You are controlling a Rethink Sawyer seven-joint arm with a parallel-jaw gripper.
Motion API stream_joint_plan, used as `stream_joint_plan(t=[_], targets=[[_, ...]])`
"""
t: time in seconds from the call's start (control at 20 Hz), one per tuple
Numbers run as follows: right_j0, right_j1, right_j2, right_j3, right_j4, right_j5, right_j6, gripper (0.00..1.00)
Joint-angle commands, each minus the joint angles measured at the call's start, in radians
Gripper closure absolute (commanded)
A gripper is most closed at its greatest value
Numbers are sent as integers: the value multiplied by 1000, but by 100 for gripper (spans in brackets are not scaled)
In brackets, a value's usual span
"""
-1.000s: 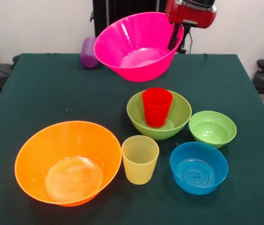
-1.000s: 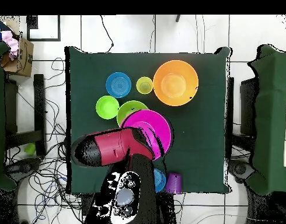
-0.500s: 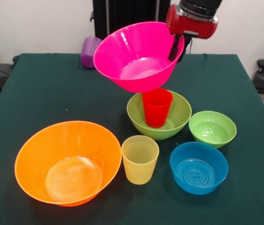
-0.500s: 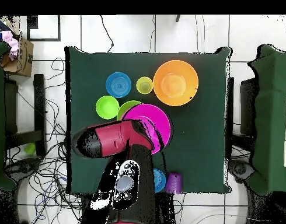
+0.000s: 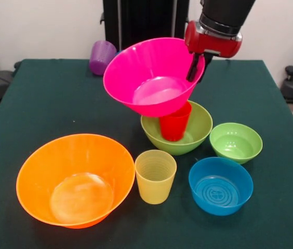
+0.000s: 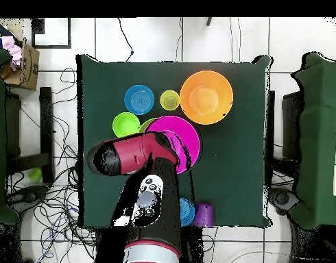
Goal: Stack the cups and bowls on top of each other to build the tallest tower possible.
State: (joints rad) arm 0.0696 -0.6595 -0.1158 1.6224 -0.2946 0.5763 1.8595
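Note:
My gripper is shut on the far right rim of the hot pink bowl and holds it tilted in the air. The bowl's base hangs just over the bright red cup and hides that cup's rim. The cup stands upright inside the medium lime green bowl. On the table are the orange bowl, the ribbed yellow cup, a small blue bowl and the small lime green bowl. The purple cup lies on its side at the far edge. The pinkish-red cup is out of view.
In the overhead view the arm covers part of the pink bowl. A second small blue bowl lies beside the purple cup near the robot's base. Chairs and cables surround the table.
My gripper has carried the hot pink bowl down and toward the front, from behind the green bowl to right over the red cup. Everything else stayed put.

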Motion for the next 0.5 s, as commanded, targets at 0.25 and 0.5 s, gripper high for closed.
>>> stream_joint_plan(t=[0.25,0.5], targets=[[43,154,8,-132,-28,-26,139,100],[71,185,-17,-142,-10,-38,164,100]])
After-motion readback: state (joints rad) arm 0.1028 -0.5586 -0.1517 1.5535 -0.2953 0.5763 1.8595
